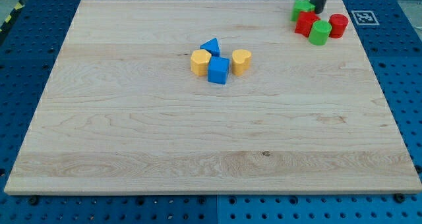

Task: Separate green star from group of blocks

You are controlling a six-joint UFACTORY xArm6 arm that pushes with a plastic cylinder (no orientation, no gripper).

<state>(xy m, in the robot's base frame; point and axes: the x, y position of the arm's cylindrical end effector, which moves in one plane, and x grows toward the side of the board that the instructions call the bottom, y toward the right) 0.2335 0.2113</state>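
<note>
The green star [302,8] lies at the view's top right of the wooden board [132,138], touching the upper left of a red block [306,23]. A green cylinder [320,33] and a red cylinder [338,26] sit just to the right of it. My tip [319,10] is at the star's right side, above the red block, touching or almost touching both.
Near the board's middle is a second cluster: a blue triangle [210,47], a yellow hexagon [201,62], a blue cube [218,70] and a yellow heart [241,61]. A printed marker tag [364,17] lies right of the board's top corner.
</note>
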